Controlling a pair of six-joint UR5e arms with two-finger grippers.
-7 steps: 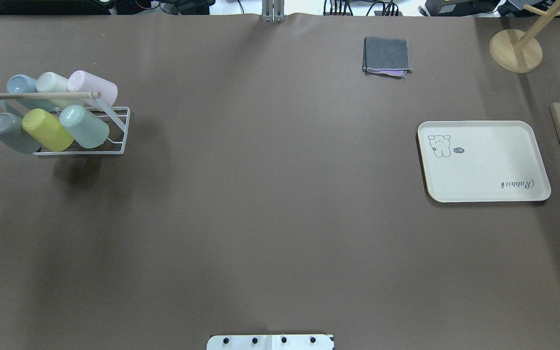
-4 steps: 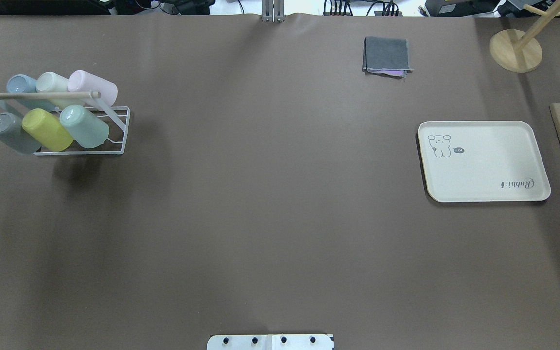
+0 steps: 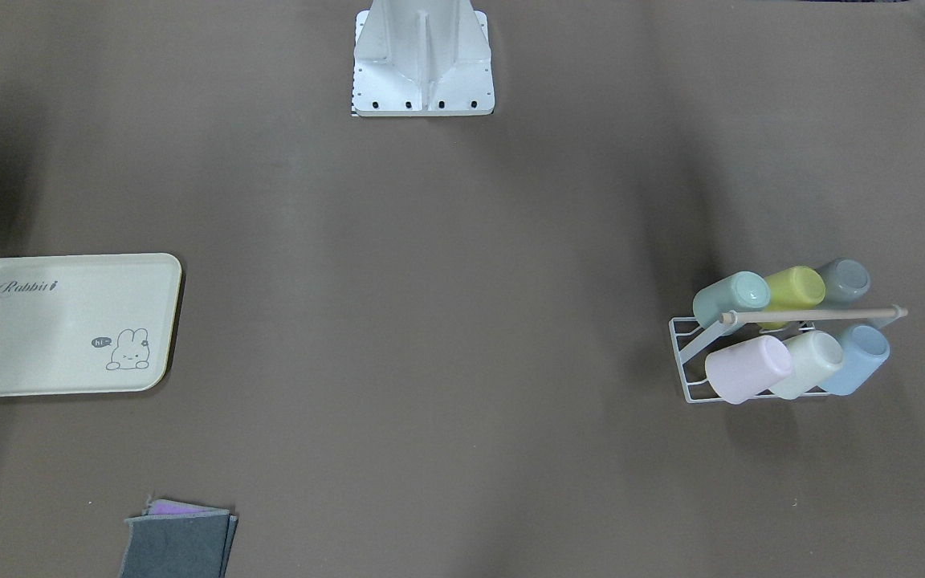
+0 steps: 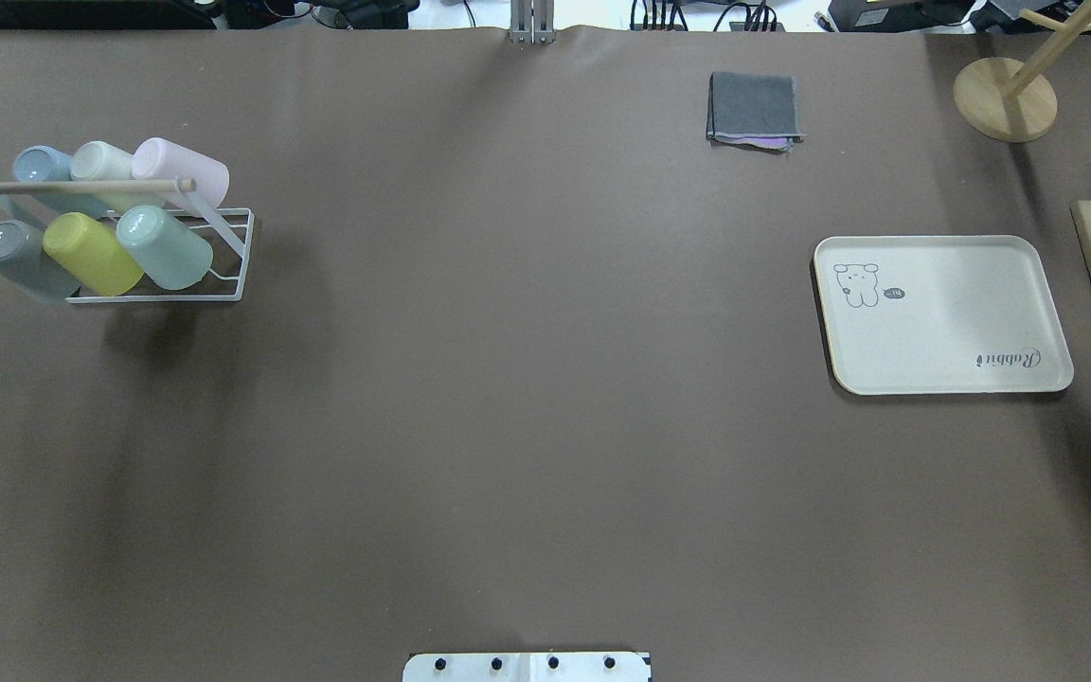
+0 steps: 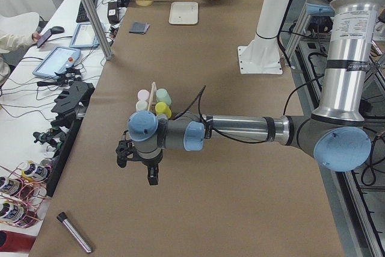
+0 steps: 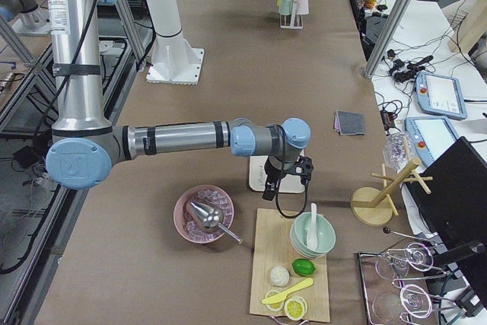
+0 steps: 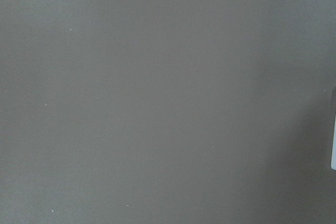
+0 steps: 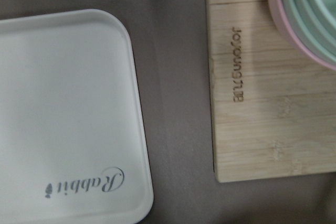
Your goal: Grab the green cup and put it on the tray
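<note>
We should steer the left claw (image 5: 137, 170), whose spread we cannot tell, to the green cup (image 4: 167, 247) racked at 10 o'clock on the bench (image 4: 545, 426), gripping clear of the yellow cup (image 4: 91, 253) at its 9 o'clock, before crossing to the tray (image 4: 943, 350) at 3 o'clock.

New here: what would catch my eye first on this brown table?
A white wire rack holding six pastel cups, the green cup among them, stands at the left end of the table. Far across, on the right, lies the cream tray with a bunny drawing.
</note>
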